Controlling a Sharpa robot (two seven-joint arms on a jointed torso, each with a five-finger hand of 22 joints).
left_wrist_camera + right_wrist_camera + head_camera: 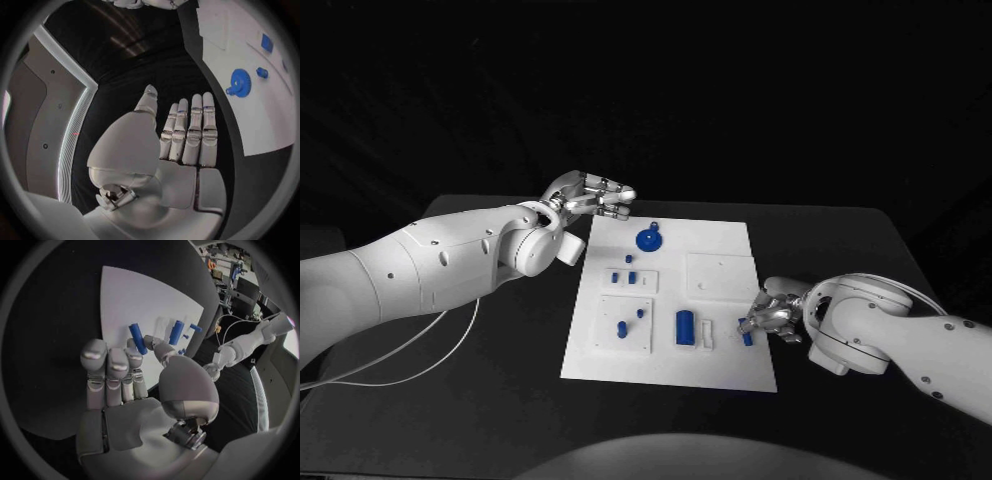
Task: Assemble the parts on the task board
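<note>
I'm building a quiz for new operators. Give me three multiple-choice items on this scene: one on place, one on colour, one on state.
1. Where does the blue gear lie on the white board?
A. far end, near the left hand
B. near edge
C. off the board

2. What colour is the table?
A. white
B. black
C. blue

3. What is the left hand doing?
A. gripping the gear
B. pressing the board
C. holding nothing, fingers straight

Answers: 1 A, the gear sits at the far end near that hand. 2 B, the surface around the board is black. 3 C, its wrist view shows straight fingers, nothing in them.
</note>
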